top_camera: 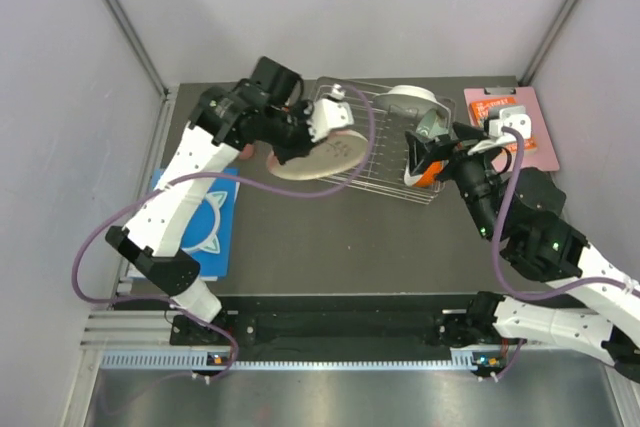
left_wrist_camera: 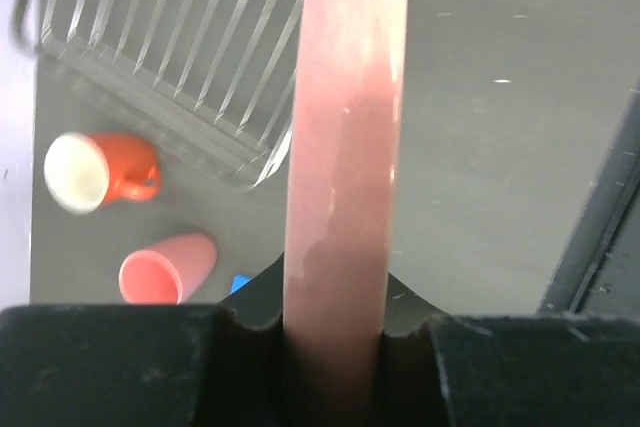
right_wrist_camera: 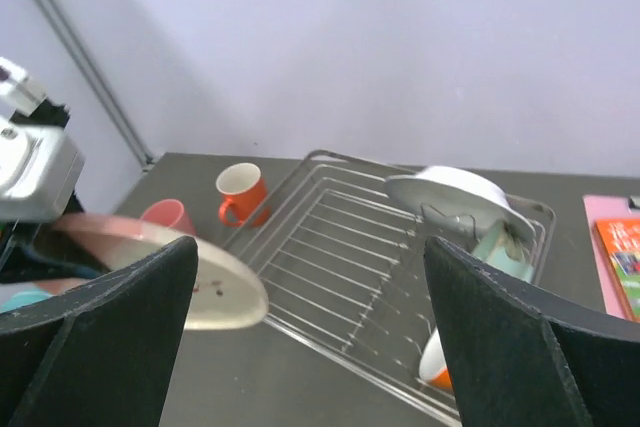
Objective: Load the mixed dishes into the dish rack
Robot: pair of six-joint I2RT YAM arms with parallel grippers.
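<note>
My left gripper (top_camera: pixel 283 142) is shut on the pink-and-cream plate (top_camera: pixel 320 157) and holds it tilted above the left front corner of the chrome dish rack (top_camera: pixel 385 152). The left wrist view shows the plate edge-on (left_wrist_camera: pixel 345 147) between the jaws. The pale plate (right_wrist_camera: pixel 455 192), mint-green bowl (right_wrist_camera: pixel 500 247) and orange bowl (right_wrist_camera: pixel 437 362) sit at the rack's right end. The orange cup (left_wrist_camera: pixel 100 169) and pink cup (left_wrist_camera: pixel 165 267) lie on the table left of the rack. My right gripper (top_camera: pixel 440 152) is open and empty above the rack's right end.
A blue flat book with teal headphones (top_camera: pixel 205 217) lies at the left edge of the table. A pink board with an orange packet (top_camera: pixel 510 127) lies at the back right. Grey walls close in the table.
</note>
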